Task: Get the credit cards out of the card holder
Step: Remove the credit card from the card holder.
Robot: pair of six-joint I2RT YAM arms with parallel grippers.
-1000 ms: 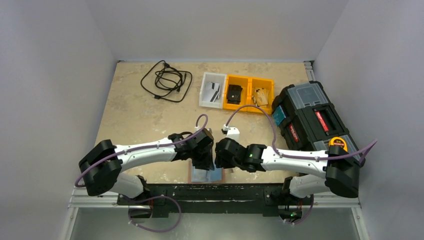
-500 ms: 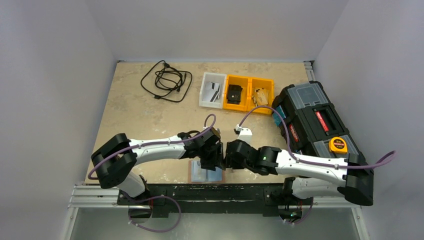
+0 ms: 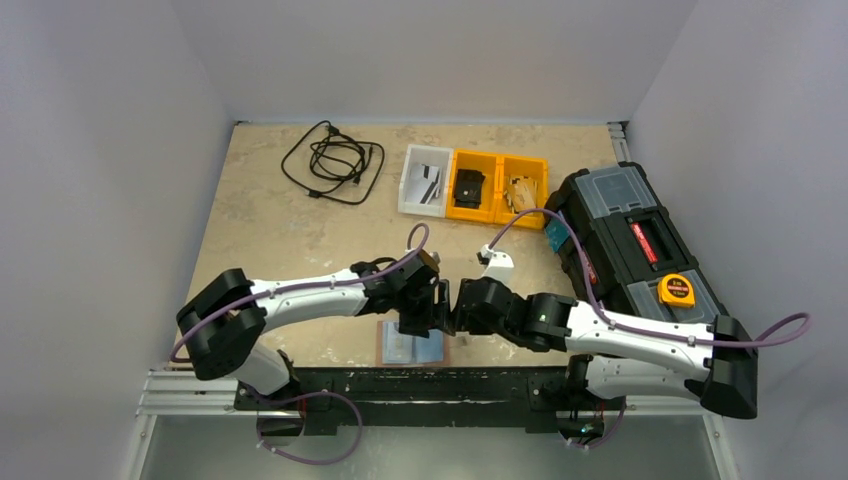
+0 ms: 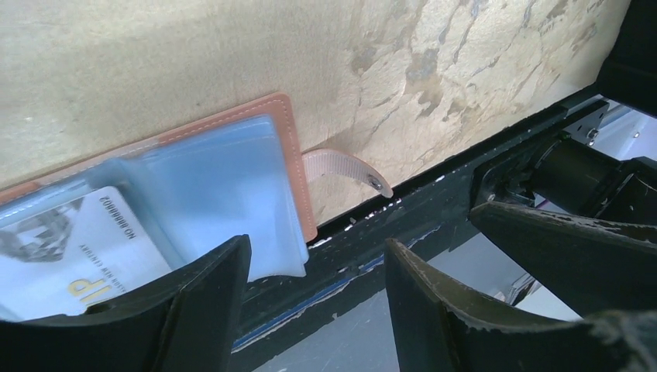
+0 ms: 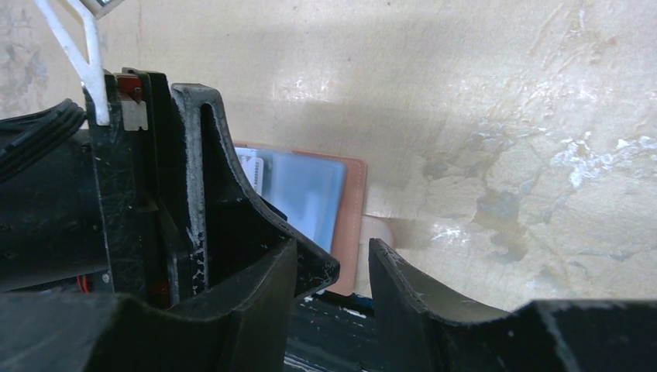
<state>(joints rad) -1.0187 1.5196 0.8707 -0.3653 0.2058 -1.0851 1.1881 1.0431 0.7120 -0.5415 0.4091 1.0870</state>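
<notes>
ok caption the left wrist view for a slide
Open left fingers over a flat reddish-brown leather card holder at the beige table's near edge, grey-silver card in its clear sleeve.

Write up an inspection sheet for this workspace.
Surface: beige mottled table.
Job's things: card holder lies open at the near edge; a printed card sits in its clear sleeve.
Clutter: white bin, two yellow bins, black toolbox with a tape measure on it.
Grippers: left gripper and right gripper open, empty, side by side above the card holder.
Cables: coiled black cord far left; purple cables along both arms.
Surroundings: grey walls; black rail at the near edge.
</notes>
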